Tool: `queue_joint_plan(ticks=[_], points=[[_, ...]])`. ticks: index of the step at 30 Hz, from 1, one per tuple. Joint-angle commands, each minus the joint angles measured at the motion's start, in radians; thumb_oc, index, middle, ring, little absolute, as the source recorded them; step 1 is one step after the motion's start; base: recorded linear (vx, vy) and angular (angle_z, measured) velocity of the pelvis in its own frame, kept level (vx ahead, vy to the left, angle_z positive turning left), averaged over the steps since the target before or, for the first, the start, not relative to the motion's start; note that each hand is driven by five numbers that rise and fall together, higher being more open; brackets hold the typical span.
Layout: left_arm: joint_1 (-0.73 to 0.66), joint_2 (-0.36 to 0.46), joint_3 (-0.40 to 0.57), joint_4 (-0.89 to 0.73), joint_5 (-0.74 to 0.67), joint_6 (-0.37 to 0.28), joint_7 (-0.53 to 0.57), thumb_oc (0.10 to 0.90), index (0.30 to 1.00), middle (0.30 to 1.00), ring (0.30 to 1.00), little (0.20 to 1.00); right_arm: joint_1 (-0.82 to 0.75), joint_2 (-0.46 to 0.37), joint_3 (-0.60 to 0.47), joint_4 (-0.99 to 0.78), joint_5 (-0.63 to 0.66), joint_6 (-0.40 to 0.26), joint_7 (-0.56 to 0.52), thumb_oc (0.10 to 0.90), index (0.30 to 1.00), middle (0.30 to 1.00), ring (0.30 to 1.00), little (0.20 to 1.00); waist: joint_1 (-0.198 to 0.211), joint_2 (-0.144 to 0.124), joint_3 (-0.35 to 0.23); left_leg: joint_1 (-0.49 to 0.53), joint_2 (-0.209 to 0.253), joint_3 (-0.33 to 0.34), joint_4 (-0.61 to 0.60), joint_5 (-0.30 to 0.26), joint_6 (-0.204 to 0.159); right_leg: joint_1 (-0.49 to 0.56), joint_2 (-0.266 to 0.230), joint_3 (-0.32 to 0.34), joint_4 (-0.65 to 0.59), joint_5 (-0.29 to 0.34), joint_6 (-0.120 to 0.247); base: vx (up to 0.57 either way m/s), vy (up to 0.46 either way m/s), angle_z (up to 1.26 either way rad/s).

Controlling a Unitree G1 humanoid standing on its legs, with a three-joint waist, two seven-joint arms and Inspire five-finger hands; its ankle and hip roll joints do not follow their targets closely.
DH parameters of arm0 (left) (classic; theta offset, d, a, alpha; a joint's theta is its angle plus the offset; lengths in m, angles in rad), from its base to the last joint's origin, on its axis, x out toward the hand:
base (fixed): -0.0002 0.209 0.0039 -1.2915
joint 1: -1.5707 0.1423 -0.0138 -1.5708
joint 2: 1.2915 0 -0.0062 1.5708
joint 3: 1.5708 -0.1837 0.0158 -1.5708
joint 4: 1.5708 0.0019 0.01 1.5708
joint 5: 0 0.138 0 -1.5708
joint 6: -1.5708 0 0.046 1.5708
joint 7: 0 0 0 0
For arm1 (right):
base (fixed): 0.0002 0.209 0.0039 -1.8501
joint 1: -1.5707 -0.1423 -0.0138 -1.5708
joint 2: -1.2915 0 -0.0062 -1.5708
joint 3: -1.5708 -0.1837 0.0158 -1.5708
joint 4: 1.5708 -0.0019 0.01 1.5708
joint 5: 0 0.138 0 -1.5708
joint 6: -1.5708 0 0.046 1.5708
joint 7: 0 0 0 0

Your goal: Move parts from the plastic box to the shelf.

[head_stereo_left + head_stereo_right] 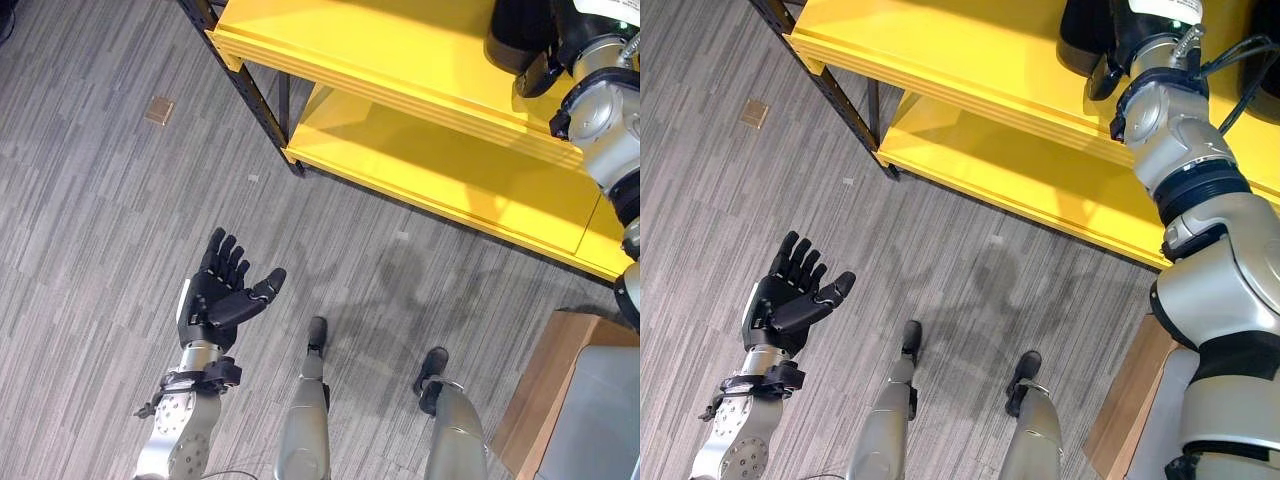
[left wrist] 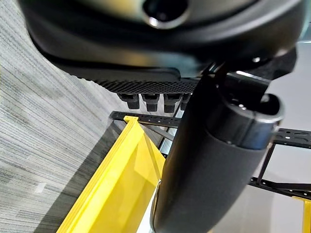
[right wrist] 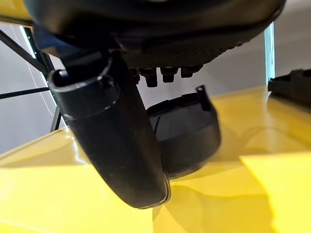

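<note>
Your largest thing here is the glossy yellow metal shelf (image 1: pixel 970 60) with two flat tiers on a black perforated steel frame (image 1: pixel 240 80), running across the far side over the grey wood-grain plank floor (image 1: pixel 100 200). No writing on any of it can be read.

At your near right stands a pale wooden box corner with a grey plastic surface inside (image 1: pixel 590 410); what it holds you cannot see.

The task's thing, a black round moulded plastic part (image 3: pixel 187 133), squat and cup-like with a notched rim, rests on the top yellow tier, just beside your right hand's thumb. Its open rim faces up and slightly toward the hand; it is round, so no long axis shows.

Your right hand (image 1: pixel 1115 50) reaches over that top tier at the part; its fingers look extended, thumb alongside, not closed round anything.

Your left hand (image 1: pixel 225 290) hangs low over the floor, palm inward, fingers spread and relaxed, holding nothing.

A small tan square scrap (image 1: pixel 159 110) lies on the floor, well apart from the shelf
</note>
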Motion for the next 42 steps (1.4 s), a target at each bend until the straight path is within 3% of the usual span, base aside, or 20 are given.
queue_joint_plan(ticks=[1,12,22,23,31,33,42], points=[[-0.012,0.094,0.059,-0.134,-0.010,-0.109,-0.012,0.900,1.000,1.000,1.000,1.000,-0.250,-0.057,0.091,-0.055,-0.030,-0.030,-0.045,0.900,1.000,1.000,1.000,1.000,0.025,-0.058,-0.034,0.168,0.055,0.057,-0.051,-0.031,-0.020,0.055,0.053,0.013,-0.098,0.072,0.054,0.00,0.000,0.00],[-0.023,0.094,0.065,-0.123,-0.012,-0.106,-0.009,0.900,1.000,1.000,1.000,1.000,-0.267,-0.063,0.081,-0.098,-0.005,-0.034,-0.057,0.900,1.000,1.000,1.000,1.000,0.016,-0.070,-0.048,0.187,0.055,0.060,-0.054,-0.040,-0.018,0.061,0.056,0.017,-0.092,0.072,0.055,0.00,0.000,0.00],[-0.034,0.102,0.065,-0.115,-0.004,-0.101,-0.005,0.900,1.000,1.000,1.000,1.000,-0.229,-0.061,-0.019,-0.213,0.092,-0.049,-0.079,0.900,1.000,1.000,1.000,1.000,0.008,-0.085,-0.062,0.215,0.053,0.064,-0.054,-0.058,-0.014,0.090,0.056,0.017,-0.097,0.073,0.057,0.00,0.000,0.00],[-0.044,0.102,0.059,-0.109,-0.006,-0.099,-0.006,0.900,1.000,1.000,1.000,1.000,-0.194,-0.058,-0.074,-0.275,0.153,-0.062,-0.081,0.900,1.000,1.000,1.000,1.000,0.002,-0.092,-0.067,0.225,0.052,0.066,-0.052,-0.065,-0.011,0.099,0.056,0.020,-0.099,0.074,0.058,0.00,0.000,0.00],[-0.047,0.112,0.055,-0.105,0.001,-0.080,-0.005,0.900,1.000,1.000,1.000,1.000,-0.096,-0.045,-0.190,-0.397,0.270,-0.075,-0.072,0.900,1.000,1.000,1.000,1.000,-0.011,-0.107,-0.076,0.248,0.045,0.074,-0.052,-0.084,-0.006,0.128,0.054,0.027,-0.117,0.086,0.061,0.00,0.004,-0.01],[-0.049,0.111,0.050,-0.106,0.010,-0.066,-0.007,0.900,1.000,1.000,1.000,1.000,-0.027,-0.051,-0.242,-0.501,0.311,-0.081,-0.063,0.900,1.000,1.000,1.000,1.000,-0.024,-0.110,-0.078,0.259,0.041,0.085,-0.053,-0.094,-0.003,0.140,0.051,0.030,-0.132,0.096,0.063,-0.01,0.040,-0.02],[-0.048,0.109,0.034,-0.119,0.041,-0.020,-0.012,0.900,1.000,1.000,1.000,1.000,0.255,-0.106,-0.392,-0.834,0.339,-0.087,0.021,0.900,1.000,1.000,1.000,1.000,-0.072,-0.121,-0.106,0.308,0.025,0.115,-0.047,-0.127,0.012,0.197,0.042,0.052,-0.191,0.130,0.076,0.01,0.046,-0.04]])
